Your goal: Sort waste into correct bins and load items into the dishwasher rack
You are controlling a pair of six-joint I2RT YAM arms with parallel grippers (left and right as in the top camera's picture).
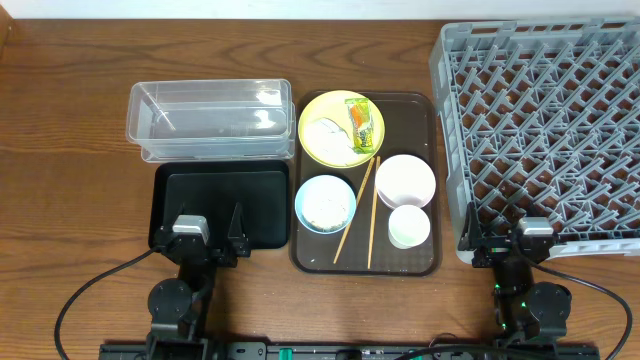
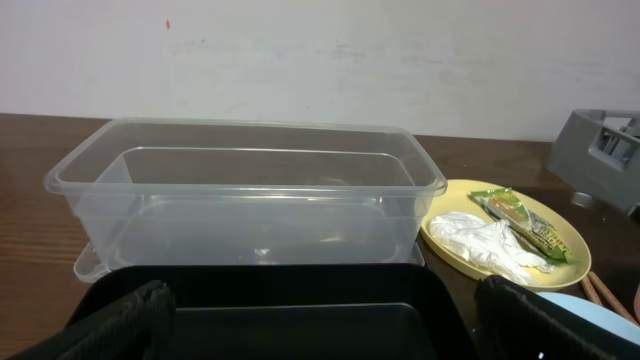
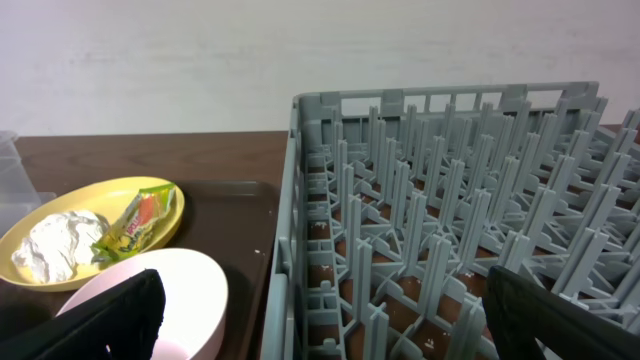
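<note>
Pending step: waste first, nothing sorted yet
My left fingers (image 2: 120,325): spread, empty
My right fingers (image 3: 100,320): spread, empty
Next move: I'd lift wrapper (image 1: 361,122) off plate (image 1: 330,106)

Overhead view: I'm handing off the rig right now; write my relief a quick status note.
Left gripper and right gripper: both open, empty, at the table's near edge.
On the brown tray: yellow plate with wrapper and crumpled paper, blue bowl with rice scraps, white bowl, cup, chopsticks.
Clear tub, black tray and rack look empty.
Done: nothing. Left: all sorting and loading.
</note>
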